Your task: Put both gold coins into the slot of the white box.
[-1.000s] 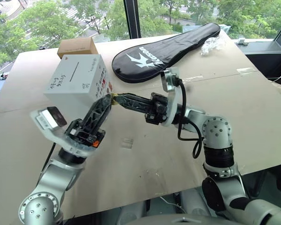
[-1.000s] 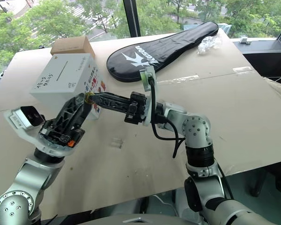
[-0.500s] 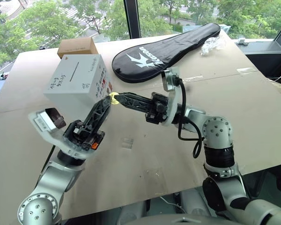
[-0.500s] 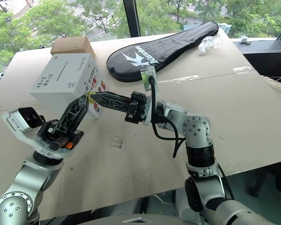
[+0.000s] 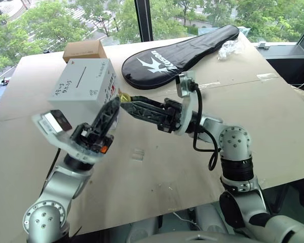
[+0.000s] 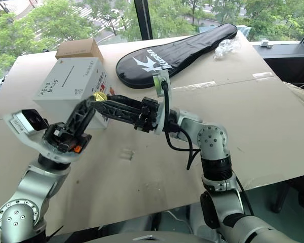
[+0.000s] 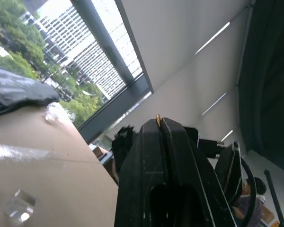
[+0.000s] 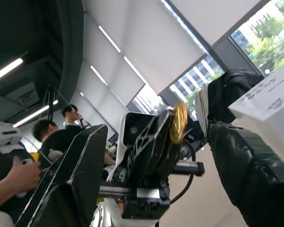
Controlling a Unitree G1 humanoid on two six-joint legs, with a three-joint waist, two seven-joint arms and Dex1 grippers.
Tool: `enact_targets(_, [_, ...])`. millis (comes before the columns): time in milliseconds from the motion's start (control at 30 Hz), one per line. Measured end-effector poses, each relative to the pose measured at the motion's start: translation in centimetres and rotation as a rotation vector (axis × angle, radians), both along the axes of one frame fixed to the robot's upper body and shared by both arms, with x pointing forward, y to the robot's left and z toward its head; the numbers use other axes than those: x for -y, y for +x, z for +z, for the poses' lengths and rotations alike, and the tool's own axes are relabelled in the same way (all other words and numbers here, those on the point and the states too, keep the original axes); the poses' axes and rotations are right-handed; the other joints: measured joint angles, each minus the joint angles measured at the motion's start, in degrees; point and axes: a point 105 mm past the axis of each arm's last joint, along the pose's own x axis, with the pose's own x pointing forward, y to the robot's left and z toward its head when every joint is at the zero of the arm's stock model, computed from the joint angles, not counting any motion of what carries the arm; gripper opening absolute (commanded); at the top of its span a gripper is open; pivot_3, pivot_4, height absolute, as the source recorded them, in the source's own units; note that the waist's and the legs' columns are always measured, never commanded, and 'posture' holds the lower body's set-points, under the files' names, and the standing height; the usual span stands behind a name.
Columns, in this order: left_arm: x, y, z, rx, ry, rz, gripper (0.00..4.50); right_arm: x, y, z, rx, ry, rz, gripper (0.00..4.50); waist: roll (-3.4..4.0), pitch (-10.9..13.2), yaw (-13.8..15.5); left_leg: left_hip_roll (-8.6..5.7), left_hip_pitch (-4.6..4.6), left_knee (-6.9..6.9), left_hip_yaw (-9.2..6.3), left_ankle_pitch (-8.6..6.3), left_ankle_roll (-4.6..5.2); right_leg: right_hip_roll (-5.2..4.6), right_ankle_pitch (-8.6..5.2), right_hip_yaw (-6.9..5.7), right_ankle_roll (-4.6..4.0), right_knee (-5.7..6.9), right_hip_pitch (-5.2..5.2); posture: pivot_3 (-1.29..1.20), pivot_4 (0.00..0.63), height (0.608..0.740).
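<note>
a handover has just been completed above the cardboard-covered table (image 5: 273, 121): where a second ago the gold coin (image 5: 124, 97) was pinched at the right gripper (image 5: 129, 104) with the left fingers spread around it, the left gripper (image 5: 114, 103) is now clamped shut on the coin, and the right fingers have been parted and stand on either side of it without touching. in the right wrist view the coin (image 8: 180, 122) is seen as a yellow disc standing at the tip of the closed left fingers, with the right gripper's own two fingers wide apart around it; in the left wrist view only a thin gold edge (image 7: 158, 117) pokes out between the closed pads. the coin is thus held on edge, its flat faces pressed by the pads and its rim pointing up and away along the left fingers. the white box (image 5: 83, 87) stands just behind the left fingertips, and the slot (image 5: 79, 78) is seen as a thin dark line on the top face, its long axis running away from the robot. it is judged that the coin's plane must be brought in line with that slot before it can be dropped in. the second coin cannot be made out. a black racket cover (image 5: 182, 48) and a brown cardboard box (image 5: 83, 49) lie farther back, and a small clear cube (image 5: 137, 154) lies on the table near the left arm.
</note>
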Motion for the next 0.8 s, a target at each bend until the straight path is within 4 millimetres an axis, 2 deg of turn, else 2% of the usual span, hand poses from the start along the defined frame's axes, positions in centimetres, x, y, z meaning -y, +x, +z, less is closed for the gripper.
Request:
enact_targets(100, [-1.4, 1.1, 1.6, 0.047, 0.056, 0.115, 0.00, 1.2, 1.6, -0.3, 0.056, -0.037, -0.127, 3.34, -0.01, -0.01, 0.09, -0.01, 0.00, 0.01, -0.04, 0.00, 0.00, 0.00, 0.00, -0.07, 0.00, 0.00, 0.00, 0.00, 0.150, 0.740])
enact_targets(167, [-3.3, 2.5, 3.2, 0.083, 0.126, 0.283, 0.00, 2.5, 3.2, -0.7, 0.166, -0.091, -0.265, 3.34, -0.01, 0.00, 0.14, -0.03, 0.00, 0.01, -0.01, 0.00, 0.00, 0.00, 0.01, -0.11, 0.02, 0.01, 0.01, 0.00, 0.150, 0.740])
enact_targets(267, [-7.6, 5.2, 4.3, 0.072, 0.283, 0.615, 0.00, 3.8, 4.2, -0.2, 0.350, -0.123, -0.386, 3.34, -0.01, 0.00, -0.18, -0.04, 0.01, -0.01, 0.07, 0.01, -0.01, 0.06, 0.01, -0.02, 0.03, 0.03, -0.05, 0.00, 0.150, 0.740])
enact_targets(367, [-10.8, 6.7, 4.2, 0.028, 0.629, 0.876, 0.00, 4.0, 4.2, 1.4, 0.543, -0.152, -0.404, 3.34, -0.01, 0.01, -1.02, -0.03, -0.09, -0.11, 0.10, 0.01, -0.01, 0.07, 0.01, 0.05, 0.03, 0.03, -0.23, 0.00, 0.150, 0.740])
enact_targets(400, [-11.4, 6.9, 4.0, 0.014, 0.714, 0.915, 0.00, 4.1, 4.1, 1.7, 0.582, -0.161, -0.404, 3.34, -0.01, 0.01, -1.14, -0.04, -0.09, -0.15, 0.11, 0.01, -0.01, 0.06, 0.01, 0.06, 0.03, 0.01, -0.24, 0.00, 0.150, 0.740])
enact_targets(467, [-12.2, 7.3, 3.2, -0.023, 0.871, 0.970, 0.00, 4.5, 4.2, 2.1, 0.666, -0.194, -0.410, 3.34, 0.00, 0.01, -1.20, -0.04, -0.12, -0.16, 0.11, 0.01, -0.01, 0.01, 0.01, 0.05, 0.03, -0.04, -0.26, 0.00, 0.150, 0.740])
enact_targets(600, [-12.4, 8.2, 0.8, -0.128, 1.003, 0.959, 0.00, 4.9, 4.3, 2.0, 0.730, -0.234, -0.403, 3.34, 0.00, 0.02, -1.14, -0.03, -0.22, -0.14, 0.06, 0.01, -0.01, -0.01, 0.02, 0.01, 0.03, -0.05, -0.30, 0.00, 0.150, 0.740])
enact_targets(800, [-12.5, 8.6, 0.3, -0.168, 1.008, 0.980, 0.00, 5.0, 4.2, 2.6, 0.766, -0.236, -0.398, 3.34, -0.01, 0.02, -1.21, -0.02, -0.22, -0.13, 0.06, 0.01, -0.01, -0.02, 0.02, 0.02, 0.03, -0.01, -0.31, 0.00, 0.150, 0.740])
